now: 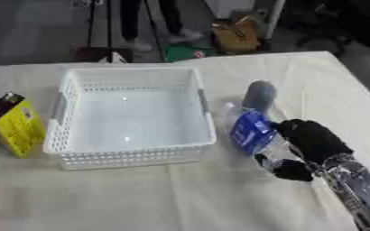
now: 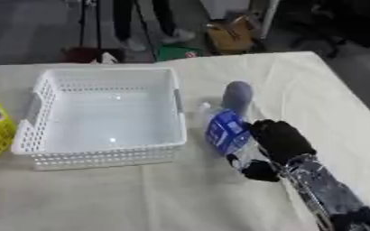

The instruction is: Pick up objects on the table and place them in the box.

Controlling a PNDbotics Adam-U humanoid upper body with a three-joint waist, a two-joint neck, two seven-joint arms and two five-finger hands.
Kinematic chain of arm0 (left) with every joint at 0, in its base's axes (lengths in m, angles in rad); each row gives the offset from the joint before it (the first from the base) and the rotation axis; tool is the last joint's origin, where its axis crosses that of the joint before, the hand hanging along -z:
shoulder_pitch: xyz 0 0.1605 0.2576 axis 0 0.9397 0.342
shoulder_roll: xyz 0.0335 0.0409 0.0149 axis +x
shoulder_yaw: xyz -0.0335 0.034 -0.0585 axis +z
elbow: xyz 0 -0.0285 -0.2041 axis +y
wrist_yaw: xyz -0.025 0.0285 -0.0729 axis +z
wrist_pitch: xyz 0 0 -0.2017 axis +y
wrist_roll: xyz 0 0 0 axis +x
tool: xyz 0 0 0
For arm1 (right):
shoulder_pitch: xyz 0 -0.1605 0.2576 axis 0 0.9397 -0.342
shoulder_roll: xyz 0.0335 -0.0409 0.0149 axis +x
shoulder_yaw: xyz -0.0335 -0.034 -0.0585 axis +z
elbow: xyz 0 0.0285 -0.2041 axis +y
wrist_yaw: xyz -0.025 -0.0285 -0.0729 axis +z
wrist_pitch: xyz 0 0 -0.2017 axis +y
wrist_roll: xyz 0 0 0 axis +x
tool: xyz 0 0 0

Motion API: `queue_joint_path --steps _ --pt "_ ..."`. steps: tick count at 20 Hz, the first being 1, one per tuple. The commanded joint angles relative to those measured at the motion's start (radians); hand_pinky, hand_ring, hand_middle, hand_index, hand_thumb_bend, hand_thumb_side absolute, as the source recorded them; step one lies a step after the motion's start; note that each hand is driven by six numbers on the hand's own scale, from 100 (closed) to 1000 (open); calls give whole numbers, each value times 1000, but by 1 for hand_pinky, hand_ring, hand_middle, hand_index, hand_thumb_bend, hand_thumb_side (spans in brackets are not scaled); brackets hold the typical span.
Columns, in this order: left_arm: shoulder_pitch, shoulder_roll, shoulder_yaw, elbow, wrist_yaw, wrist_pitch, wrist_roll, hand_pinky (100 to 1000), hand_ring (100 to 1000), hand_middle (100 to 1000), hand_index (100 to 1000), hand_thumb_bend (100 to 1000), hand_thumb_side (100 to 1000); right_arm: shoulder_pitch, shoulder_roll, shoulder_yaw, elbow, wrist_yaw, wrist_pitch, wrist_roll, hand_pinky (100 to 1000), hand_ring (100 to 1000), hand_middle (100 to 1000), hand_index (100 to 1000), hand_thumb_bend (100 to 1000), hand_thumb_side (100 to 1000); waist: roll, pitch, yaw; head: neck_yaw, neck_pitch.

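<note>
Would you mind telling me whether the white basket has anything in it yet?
Empty: the white basket shows only its bare floor. The bottle lies outside it, in the right hand.

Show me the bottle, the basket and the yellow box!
bottle (image 1: 250, 129), left eye view, on its blue label.
basket (image 1: 133, 158), left eye view, on its near wall.
yellow box (image 1: 18, 128), left eye view, on its yellow front face.

Perforated white plastic basket (image 1: 131, 153) on matt cream cloth (image 1: 219, 198); clear plastic bottle (image 1: 251, 131), glossy blue label.
</note>
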Motion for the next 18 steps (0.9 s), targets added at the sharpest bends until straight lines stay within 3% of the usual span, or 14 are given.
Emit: queue_joint_path --steps 1,7,10,14,18 --pt "-4 14 12 -15 6 2 -2 955 995 979 981 100 727 -4 -13 -6 7 -12 1 -9 831 900 830 1000 432 1000 5 -10 1 -4 -12" --pt "-4 13 13 -15 6 4 -1 955 995 980 981 100 726 -2 -10 -5 12 -23 0 -16 824 891 815 1000 419 1000 6 -10 2 -4 -11" --pt "-5 12 14 -15 6 5 -2 956 995 980 978 100 723 0 -7 -3 8 -36 0 -22 798 846 743 1000 412 1000 7 -8 1 -5 -10" --pt "-5 12 14 -15 7 4 -2 956 995 981 975 100 722 4 -4 0 9 -55 -4 -21 792 821 724 1000 438 1000 8 -7 1 -6 -8" --pt "-7 10 14 -15 9 5 -3 957 995 981 973 100 722 11 2 3 12 -87 -12 -5 805 861 762 1000 477 1000 9 -6 0 -5 -9"
